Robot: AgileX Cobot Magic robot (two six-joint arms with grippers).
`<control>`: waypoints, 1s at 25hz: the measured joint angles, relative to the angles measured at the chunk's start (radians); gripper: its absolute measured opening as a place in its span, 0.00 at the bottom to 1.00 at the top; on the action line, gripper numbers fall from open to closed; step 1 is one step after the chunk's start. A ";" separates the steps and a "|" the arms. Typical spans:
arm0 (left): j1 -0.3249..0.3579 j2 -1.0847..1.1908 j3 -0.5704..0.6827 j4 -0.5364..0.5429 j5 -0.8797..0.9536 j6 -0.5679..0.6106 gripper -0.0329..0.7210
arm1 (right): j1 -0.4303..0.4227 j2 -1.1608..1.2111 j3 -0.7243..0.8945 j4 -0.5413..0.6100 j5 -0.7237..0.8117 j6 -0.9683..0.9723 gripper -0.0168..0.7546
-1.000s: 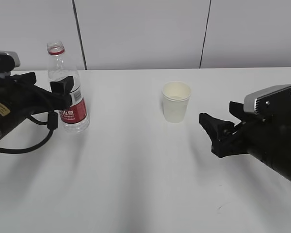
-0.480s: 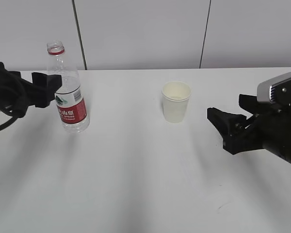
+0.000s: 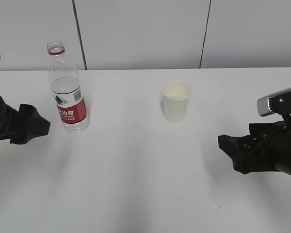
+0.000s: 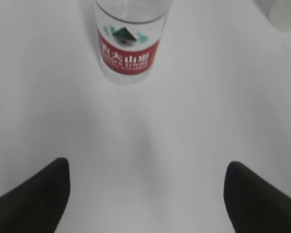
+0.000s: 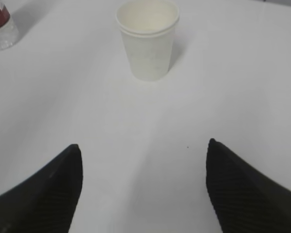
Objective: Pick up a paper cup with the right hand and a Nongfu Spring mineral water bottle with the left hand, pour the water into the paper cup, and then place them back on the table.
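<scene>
White table (image 3: 145, 194) holds one bottle (image 3: 68, 92), one paper cup (image 3: 176, 102); both end effectors spread wide, empty

A plain lab or test room: a bare white table (image 3: 136, 184) fills the view, backed at twelve o'clock by a pale grey panelled wall (image 3: 140, 34) with dark vertical seams.
</scene>
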 joint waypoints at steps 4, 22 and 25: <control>0.000 -0.004 -0.119 -0.012 0.254 -0.007 0.81 | 0.000 -0.034 -0.085 0.000 0.314 0.034 0.78; 0.000 -0.008 -0.302 -0.010 0.865 -0.178 0.81 | 0.000 -0.055 -0.705 0.107 1.577 0.027 0.78; 0.000 -0.008 -0.302 -0.009 0.866 -0.193 0.81 | 0.000 -0.055 -0.707 0.115 1.586 0.027 0.78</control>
